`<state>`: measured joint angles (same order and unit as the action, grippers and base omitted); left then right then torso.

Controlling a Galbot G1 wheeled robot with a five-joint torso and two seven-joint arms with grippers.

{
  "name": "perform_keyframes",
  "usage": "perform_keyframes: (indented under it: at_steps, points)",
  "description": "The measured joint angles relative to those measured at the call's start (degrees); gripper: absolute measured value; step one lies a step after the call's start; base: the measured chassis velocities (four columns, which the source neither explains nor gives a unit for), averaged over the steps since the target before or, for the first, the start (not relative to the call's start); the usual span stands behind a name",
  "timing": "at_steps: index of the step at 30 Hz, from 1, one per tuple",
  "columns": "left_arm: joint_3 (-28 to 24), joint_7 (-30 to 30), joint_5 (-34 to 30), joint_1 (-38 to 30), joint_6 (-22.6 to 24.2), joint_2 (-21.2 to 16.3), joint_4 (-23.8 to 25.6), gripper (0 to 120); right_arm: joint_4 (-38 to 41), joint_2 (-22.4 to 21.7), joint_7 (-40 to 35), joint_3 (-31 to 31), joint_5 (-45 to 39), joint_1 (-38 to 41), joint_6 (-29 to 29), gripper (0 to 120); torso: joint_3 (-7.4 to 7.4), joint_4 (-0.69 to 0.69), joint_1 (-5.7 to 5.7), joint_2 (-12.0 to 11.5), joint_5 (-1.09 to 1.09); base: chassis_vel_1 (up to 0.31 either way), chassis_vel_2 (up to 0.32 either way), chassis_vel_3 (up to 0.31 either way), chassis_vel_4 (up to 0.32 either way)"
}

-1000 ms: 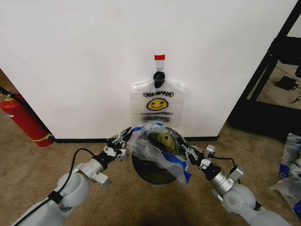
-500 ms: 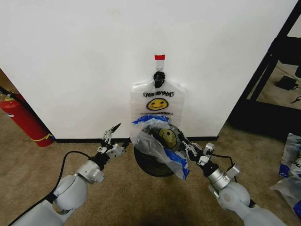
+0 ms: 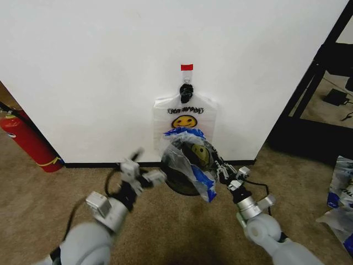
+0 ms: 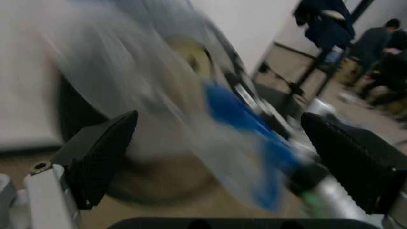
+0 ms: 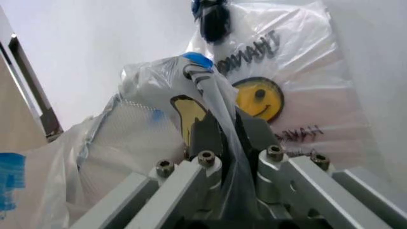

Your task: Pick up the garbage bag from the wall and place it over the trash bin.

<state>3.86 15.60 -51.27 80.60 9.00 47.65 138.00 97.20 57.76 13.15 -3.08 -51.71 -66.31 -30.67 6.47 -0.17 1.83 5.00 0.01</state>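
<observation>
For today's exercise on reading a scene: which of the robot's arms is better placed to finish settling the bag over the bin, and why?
The right. The right gripper is shut on the garbage bag, draped over the trash bin. The left gripper is open beside the bin, holding nothing.

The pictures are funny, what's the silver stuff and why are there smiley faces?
The silver things are a robot's two arms, seen from a camera on its head. The other two pictures come from cameras on its wrists. The right gripper pinches a smiley garbage bag, draped over a black trash bin on the carpet. The left gripper is open beside the bin, holding nothing. More smiley bags hang from a hook on the wall. A red fire extinguisher stands nearby.
</observation>
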Motion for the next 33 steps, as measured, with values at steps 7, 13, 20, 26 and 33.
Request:
perform_keyframes:
  at_steps: [7, 13, 20, 26, 33]
  points:
    - [-3.6, 2.6, -3.7, 0.0, 4.0, 3.9, -0.8, 100, -1.4, 2.1, -1.6, 1.5, 2.0, 1.2, -0.6, 1, 0.00, -0.01, 0.00, 0.0, -0.02, 0.000, 0.000, 0.000, 0.000]
    - [-4.4, 2.6, -2.6, -2.4, 4.4, 4.9, -3.3, 100, -1.8, 3.1, -2.4, 2.1, 2.1, 1.9, -0.6, 1, 0.00, -0.01, 0.00, 0.0, -0.01, 0.000, 0.000, 0.000, 0.000]
    - [-4.7, 2.3, -1.5, -4.1, 4.1, 5.8, -5.5, 96, -1.5, 4.2, -3.3, 3.1, 2.5, 2.0, -0.6, 1, 0.01, -0.02, 0.00, 0.0, -0.02, 0.000, 0.000, 0.000, 0.000]
    - [-4.8, 1.3, -1.2, -4.4, 3.3, 5.9, -5.5, 74, -2.3, 5.8, -4.4, 4.4, 2.9, 3.5, -0.3, 1, 0.01, -0.01, 0.00, 0.0, -0.02, 0.000, 0.000, 0.000, 0.000]
    - [-4.4, -0.6, 0.1, -3.9, 3.4, 4.7, -4.2, 49, -3.8, 6.4, -5.5, 4.7, 2.9, 5.0, -0.1, 1, 0.01, -0.01, 0.00, 0.0, -0.01, 0.000, 0.000, 0.000, 0.000]
